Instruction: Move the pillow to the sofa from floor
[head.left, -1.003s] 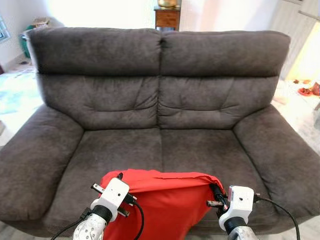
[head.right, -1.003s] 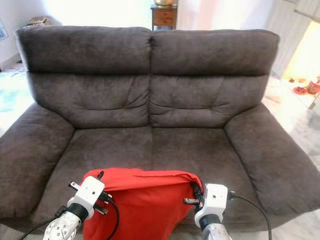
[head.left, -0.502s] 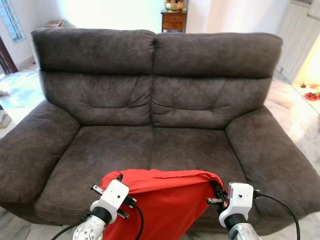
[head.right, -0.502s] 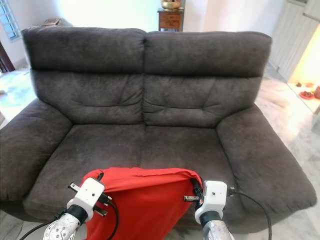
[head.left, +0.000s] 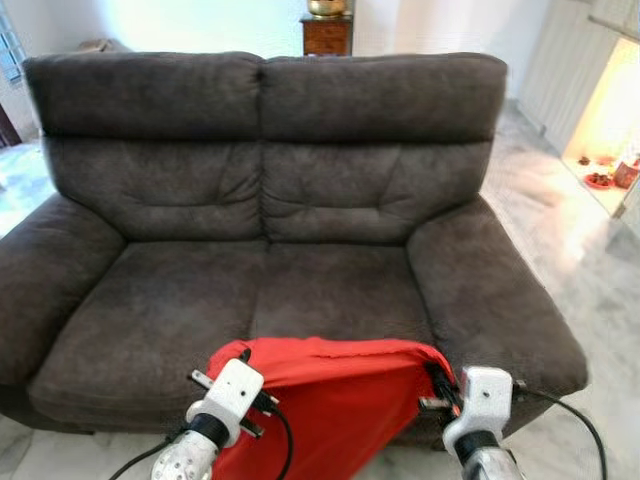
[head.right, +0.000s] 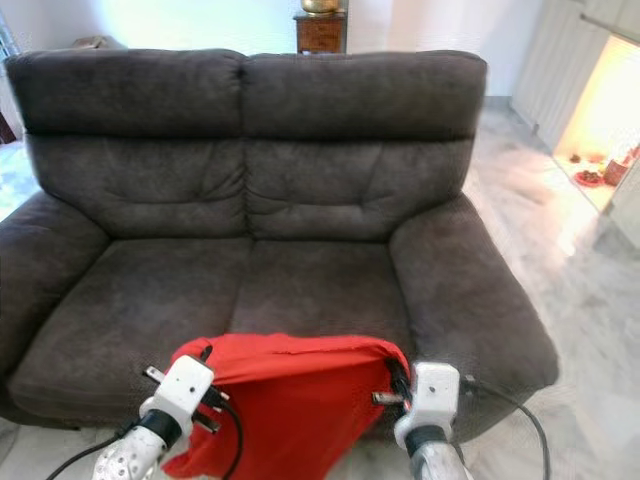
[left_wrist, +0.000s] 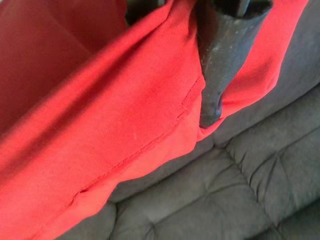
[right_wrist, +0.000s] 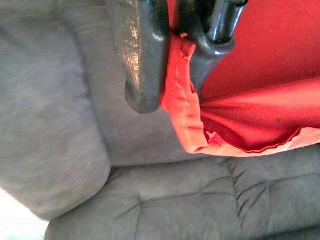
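The red pillow (head.left: 335, 400) hangs before the sofa (head.left: 300, 200), its top corners clamped by the left gripper (head.left: 243, 357) and right gripper (head.left: 437, 381).

Bright daylight, blown-out glare behind sofa (head.left: 270, 150), wrist views softly blurred

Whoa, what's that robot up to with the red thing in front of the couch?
It is carrying a red fabric pillow away from the dark grey two-seat sofa. The left gripper and the right gripper each pinch a top corner, so the pillow hangs between them just in front of the seat's edge. It has not yet been set down on the cushions.
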